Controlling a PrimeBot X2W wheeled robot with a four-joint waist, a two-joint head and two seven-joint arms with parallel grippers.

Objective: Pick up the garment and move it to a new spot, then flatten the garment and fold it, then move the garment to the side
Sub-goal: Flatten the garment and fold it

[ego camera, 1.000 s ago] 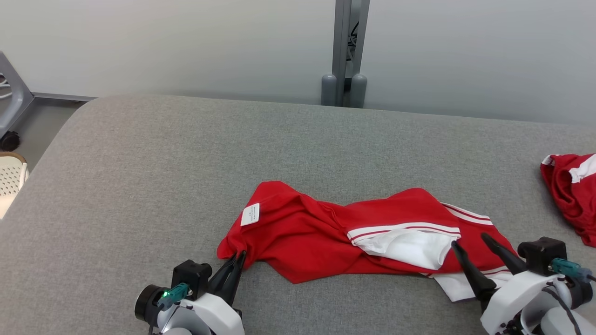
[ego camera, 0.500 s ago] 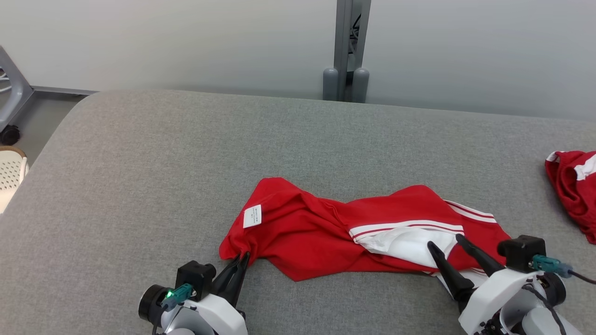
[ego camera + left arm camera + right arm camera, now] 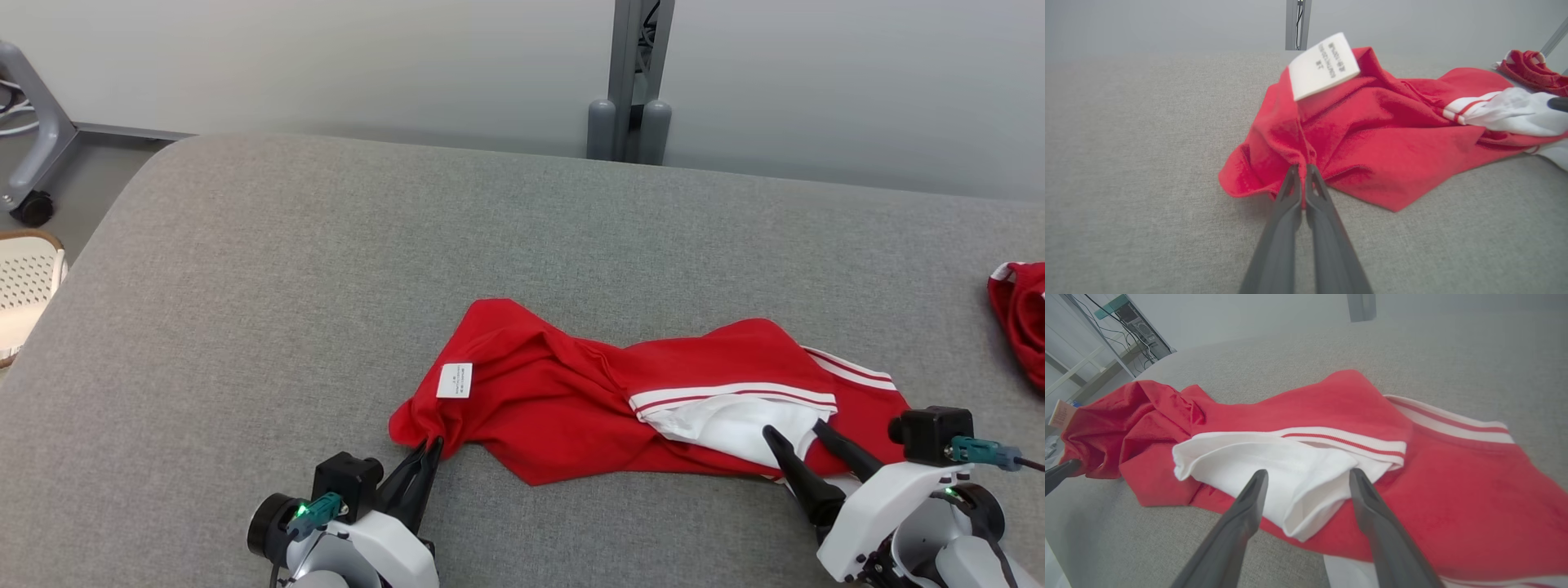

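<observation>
A red garment [image 3: 571, 400] with white stripes lies crumpled near the front edge of the grey cloth-covered table [image 3: 326, 269], towards the right. The left claw [image 3: 431, 447] is closed tight, pinching a fold at the garment's left end, just below its white label [image 3: 455, 380]. The right claw [image 3: 793, 428] stands wide apart over the white part, holding nothing. Another red garment [image 3: 1020, 314] lies at the right edge.

The garment [image 3: 571, 400], red with white striped trim and a white inner panel showing, lies crumpled and drawn out sideways on the grey table [image 3: 326, 269], a white label [image 3: 455, 380] near its left end.
</observation>
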